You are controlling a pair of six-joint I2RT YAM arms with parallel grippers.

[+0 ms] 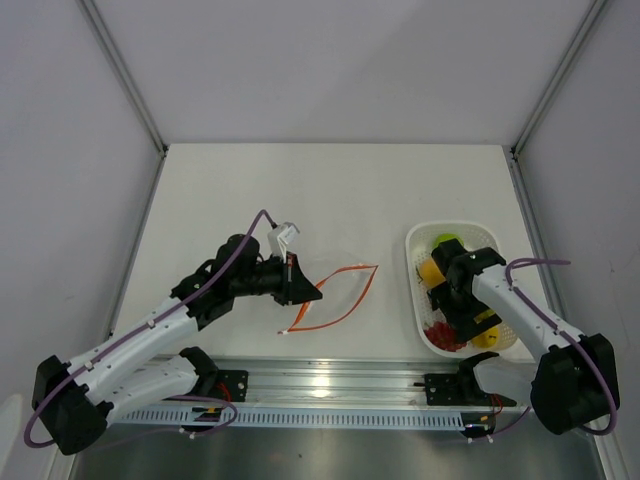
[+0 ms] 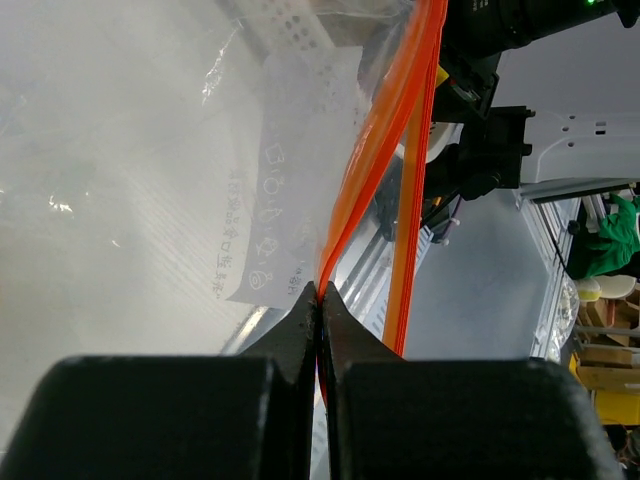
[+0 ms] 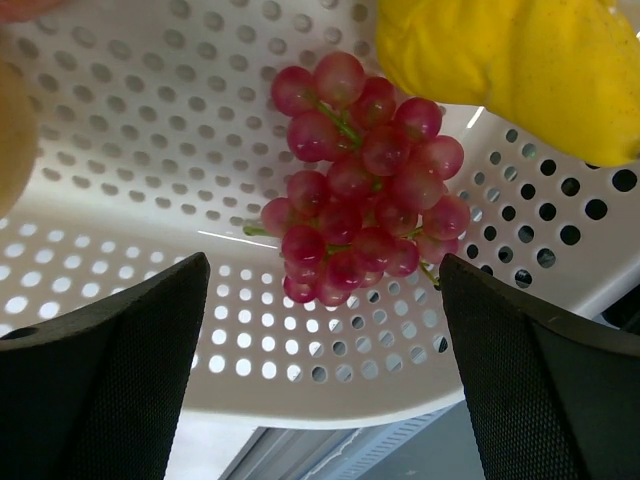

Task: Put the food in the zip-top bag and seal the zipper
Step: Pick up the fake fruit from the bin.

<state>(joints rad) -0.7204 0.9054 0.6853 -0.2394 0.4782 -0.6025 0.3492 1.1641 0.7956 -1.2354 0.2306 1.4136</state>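
On the zip-top bag, a white label carries small sideways print (too fine to read). The left gripper pinches the orange zipper mid-table. The right gripper, jaws spread wide, hangs over red grapes in the white tray.

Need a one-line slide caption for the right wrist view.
Open right gripper framing the red grape cluster in the white perforated tray, a yellow fruit beside it.
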